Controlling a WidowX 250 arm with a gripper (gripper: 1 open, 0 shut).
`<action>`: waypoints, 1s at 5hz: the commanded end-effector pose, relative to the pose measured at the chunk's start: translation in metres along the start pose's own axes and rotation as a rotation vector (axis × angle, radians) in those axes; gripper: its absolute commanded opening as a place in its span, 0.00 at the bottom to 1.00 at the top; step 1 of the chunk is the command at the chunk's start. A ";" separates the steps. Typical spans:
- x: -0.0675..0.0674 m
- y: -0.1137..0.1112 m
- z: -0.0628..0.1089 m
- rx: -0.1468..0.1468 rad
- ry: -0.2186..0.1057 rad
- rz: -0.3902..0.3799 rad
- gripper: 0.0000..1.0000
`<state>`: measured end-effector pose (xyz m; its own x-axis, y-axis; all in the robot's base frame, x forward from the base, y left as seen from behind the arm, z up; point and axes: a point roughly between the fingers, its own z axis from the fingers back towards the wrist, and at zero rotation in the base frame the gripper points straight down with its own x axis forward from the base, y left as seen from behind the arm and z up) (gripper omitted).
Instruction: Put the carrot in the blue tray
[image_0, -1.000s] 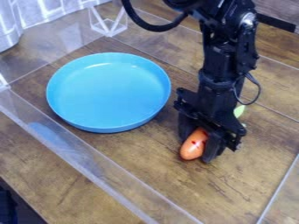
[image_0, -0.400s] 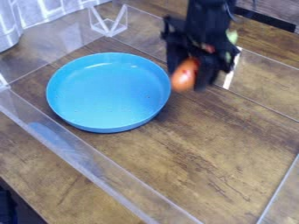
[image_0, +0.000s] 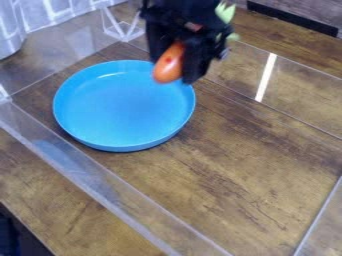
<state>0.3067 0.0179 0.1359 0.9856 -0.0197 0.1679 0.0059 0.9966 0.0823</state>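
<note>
Wooden table (image_0: 241, 170); blurred end effector (image_0: 174, 62) pinches carrot (image_0: 167, 67) over blue tray (image_0: 107, 110).

Gripper-held carrot (image_0: 168, 66) above blue tray (image_0: 94, 135)

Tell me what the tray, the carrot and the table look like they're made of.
Tray: likely plastic, a uniform bright blue with a soft sheen. Carrot: probably plastic too, smooth orange, though blurred. Table: dark wood planks with visible grain, glossy enough to show glare.
</note>
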 end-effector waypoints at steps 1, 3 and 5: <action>-0.004 -0.001 0.006 0.009 -0.061 0.003 0.00; -0.003 -0.025 -0.024 0.013 -0.050 -0.035 0.00; -0.011 -0.054 -0.058 0.022 -0.043 -0.077 0.00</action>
<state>0.3016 -0.0280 0.0611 0.9832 -0.0938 0.1565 0.0754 0.9900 0.1193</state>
